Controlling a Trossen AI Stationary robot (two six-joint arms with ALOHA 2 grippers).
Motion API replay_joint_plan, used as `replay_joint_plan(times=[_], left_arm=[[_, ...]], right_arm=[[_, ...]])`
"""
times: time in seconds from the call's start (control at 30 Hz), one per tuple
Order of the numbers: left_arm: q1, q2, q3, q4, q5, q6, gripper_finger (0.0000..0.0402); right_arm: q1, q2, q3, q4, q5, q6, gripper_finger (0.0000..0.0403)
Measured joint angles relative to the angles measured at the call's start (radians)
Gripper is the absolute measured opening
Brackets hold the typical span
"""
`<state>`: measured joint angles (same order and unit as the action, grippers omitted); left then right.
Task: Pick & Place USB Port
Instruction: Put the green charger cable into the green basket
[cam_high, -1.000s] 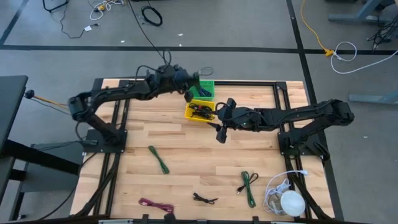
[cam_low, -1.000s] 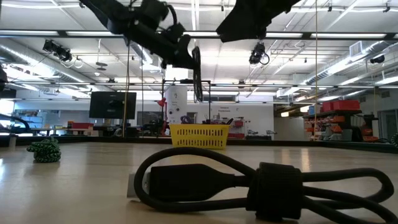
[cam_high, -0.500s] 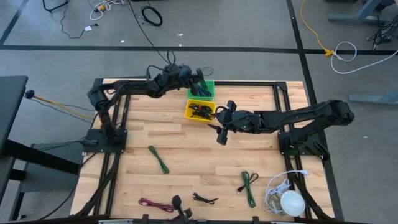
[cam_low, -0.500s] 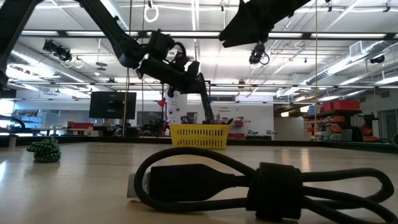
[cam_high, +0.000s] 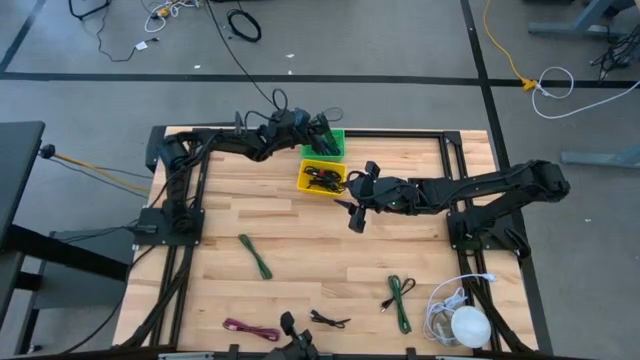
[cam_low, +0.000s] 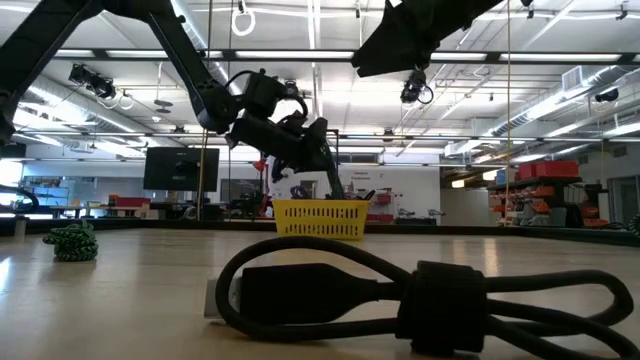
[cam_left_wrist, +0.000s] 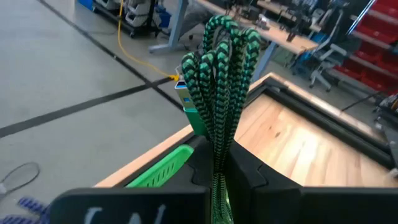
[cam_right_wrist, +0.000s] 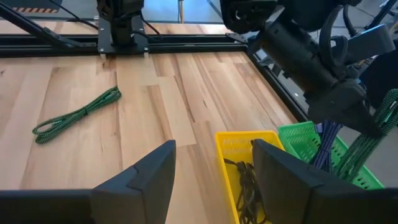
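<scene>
My left gripper (cam_high: 314, 131) is over the green basket (cam_high: 340, 152) at the table's far edge, shut on a bundled green-and-black braided USB cable (cam_left_wrist: 221, 74) with a blue plug (cam_left_wrist: 181, 86). In the low view the cable (cam_low: 330, 172) slants down from the gripper behind the yellow basket (cam_low: 320, 218). My right gripper (cam_high: 350, 198) hovers open just right of the yellow basket (cam_high: 322, 178), which holds black cables; nothing is between its fingers (cam_right_wrist: 142, 180). My left gripper pinches the coiled cable bundle between its two fingers, across the strands (cam_left_wrist: 219, 163). The looped end and blue plug stick out past the fingertips. The bundle is lifted clear of the table, above the green basket; whether its end touches the basket cannot be told.
Loose cables lie on the wooden table: a green one (cam_high: 255, 257) left of centre, another green one (cam_high: 400, 300), a black one (cam_high: 328, 320) and a pink one (cam_high: 250, 330) near the front edge. A white cable and round white object (cam_high: 465, 322) sit at the front right.
My left gripper has gone down and toward the table's far edge, over the green basket, rolling as it went. The green cable stays in its hold; it has tipped from hanging upright to slanting down toward the basket.
</scene>
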<state>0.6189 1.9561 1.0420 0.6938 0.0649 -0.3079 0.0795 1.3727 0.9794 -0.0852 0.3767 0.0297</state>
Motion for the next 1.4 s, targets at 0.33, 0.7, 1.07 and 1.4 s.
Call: replay_joint_plan(times=[0.33,0.7,1.07,1.4], left_arm=[[-0.020,0.053,0.000,0.014,-0.040,-0.069,0.0033],[-0.024,0.054,0.000,0.007,-0.043,-0.080,0.0125],[-0.024,0.050,0.000,0.006,-0.016,-0.082,0.0149],[-0.024,0.043,0.000,-0.022,-0.017,-0.073,0.0172]], right_arm=[[0.000,0.000,0.000,0.006,0.000,-0.012,0.0215],[0.000,0.000,0.000,0.006,0.000,-0.012,0.0215],[0.000,0.000,-0.001,0.005,0.000,-0.012,0.0215],[0.000,0.000,-0.001,0.005,0.000,-0.012,0.0215]])
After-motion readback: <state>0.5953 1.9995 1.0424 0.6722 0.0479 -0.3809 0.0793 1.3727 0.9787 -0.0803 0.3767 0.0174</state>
